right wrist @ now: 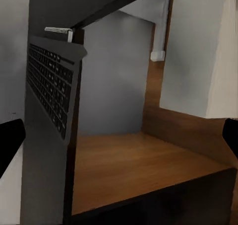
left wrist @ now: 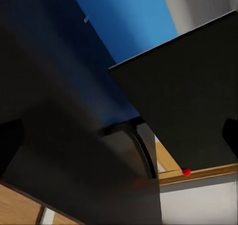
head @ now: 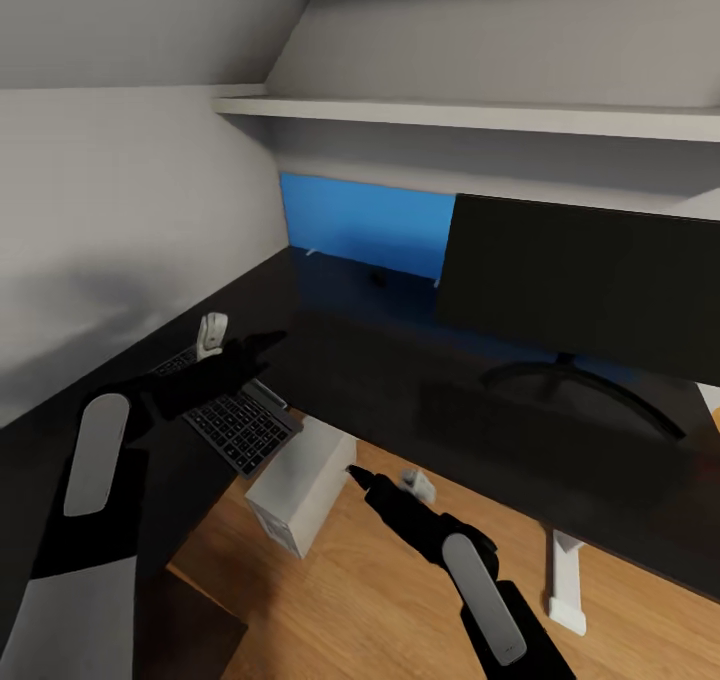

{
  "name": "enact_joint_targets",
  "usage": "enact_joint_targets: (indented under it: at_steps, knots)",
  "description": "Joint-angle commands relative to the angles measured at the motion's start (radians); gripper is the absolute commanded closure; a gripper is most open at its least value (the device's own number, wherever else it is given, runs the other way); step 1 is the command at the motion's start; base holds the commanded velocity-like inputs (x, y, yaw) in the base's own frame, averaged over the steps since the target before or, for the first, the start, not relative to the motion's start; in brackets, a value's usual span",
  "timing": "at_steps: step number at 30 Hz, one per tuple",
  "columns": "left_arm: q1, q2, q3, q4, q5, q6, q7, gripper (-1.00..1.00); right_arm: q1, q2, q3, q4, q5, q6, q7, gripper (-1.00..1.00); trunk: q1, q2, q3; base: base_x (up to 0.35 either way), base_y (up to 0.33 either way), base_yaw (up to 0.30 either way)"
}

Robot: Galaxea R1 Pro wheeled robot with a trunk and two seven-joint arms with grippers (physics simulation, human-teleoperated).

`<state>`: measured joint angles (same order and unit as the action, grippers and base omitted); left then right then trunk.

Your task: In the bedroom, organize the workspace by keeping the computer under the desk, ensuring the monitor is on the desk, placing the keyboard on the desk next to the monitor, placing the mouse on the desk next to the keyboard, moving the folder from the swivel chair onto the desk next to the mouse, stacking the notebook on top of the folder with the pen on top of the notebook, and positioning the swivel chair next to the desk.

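Keyboard (head: 232, 415), slim and black with dark grey keys and pale lettering, lies on the glossy black L-shaped worktop (head: 400, 380) in the head view, directly under the left gripper (head: 255, 345), with one corner jutting past the worktop's edge. Whether the left fingers are spread or pressed together I cannot tell; they read as one dark shape. A small white part of the gripper sits just beside them. The large thin black monitor (head: 585, 285) stands well apart, beyond the fingers. The light grey boxy computer tower (head: 300, 495) rests on the wooden floor below the worktop edge, just beside the right gripper (head: 358, 476), which hangs low and carries nothing.

Left wrist view: the monitor's dark screen (left wrist: 183, 111) and round base lie ahead across bare worktop.

Right wrist view: the right fingers (right wrist: 9, 143) stand wide apart, the keyboard's keys in view at the left.

I judge the keyboard step is in hand; next it needs sliding toward the monitor.
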<state>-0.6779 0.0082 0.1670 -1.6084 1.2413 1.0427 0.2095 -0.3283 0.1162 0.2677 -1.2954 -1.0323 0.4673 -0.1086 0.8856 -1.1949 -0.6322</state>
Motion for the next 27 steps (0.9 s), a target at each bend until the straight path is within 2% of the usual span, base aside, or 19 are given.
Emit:
enact_joint_targets:
  at_steps: [1,5,6,7,9,16,21,25,26,27]
  knots:
    - [0.001,0.001,0.001,-0.001,0.019,0.004,0.014,-1.00,-0.002,0.000,-0.008,0.004,-0.028,0.001,-0.010,-1.00,0.000,-0.001,-0.001,0.000,0.000,0.012]
    - [0.010,0.005,0.002,-0.001,0.038,0.004,0.023,-1.00,-0.005,0.000,-0.030,0.019,-0.093,-0.007,-0.009,-1.00,0.000,-0.001,-0.001,0.000,0.000,0.007]
    - [0.010,0.005,0.002,-0.001,0.038,0.004,0.023,-1.00,-0.005,0.000,-0.030,0.019,-0.093,-0.007,-0.009,-1.00,0.000,-0.001,-0.001,0.000,0.000,0.005]
    - [0.018,0.006,0.003,-0.001,0.043,0.004,0.026,-1.00,-0.006,0.000,-0.035,0.024,-0.113,-0.020,-0.011,-1.00,0.000,-0.001,-0.001,0.000,0.000,0.003]
    - [0.024,0.009,0.003,-0.001,0.046,0.004,0.027,-1.00,-0.007,0.001,-0.038,0.032,-0.127,-0.043,-0.011,-1.00,0.000,-0.001,-0.001,0.000,0.000,0.002]
    - [0.034,0.032,0.009,-0.001,0.055,0.004,0.028,-1.00,-0.041,0.013,-0.034,0.109,-0.137,-0.101,-0.021,-1.00,0.000,-0.001,-0.001,0.000,0.000,0.001]
    - [0.049,0.052,0.024,-0.001,0.082,0.004,0.028,-1.00,-0.077,0.022,-0.033,0.191,-0.147,-0.113,-0.024,-1.00,0.000,-0.001,-0.001,0.000,0.000,0.000]
    - [0.054,0.079,0.048,-0.001,0.123,0.004,0.029,-1.00,-0.088,0.029,-0.033,0.220,-0.153,-0.119,-0.018,-1.00,0.000,-0.001,0.000,0.000,0.000,0.011]
    - [0.053,0.087,0.055,-0.001,0.150,0.004,0.032,-1.00,-0.092,0.035,-0.033,0.226,-0.154,-0.120,-0.016,-1.00,0.000,-0.001,0.000,0.000,0.000,0.096]
    - [0.053,0.091,0.057,-0.001,0.162,0.004,0.034,-1.00,-0.093,0.038,-0.033,0.229,-0.154,-0.120,-0.016,-1.00,0.000,-0.001,0.001,0.000,0.000,0.126]
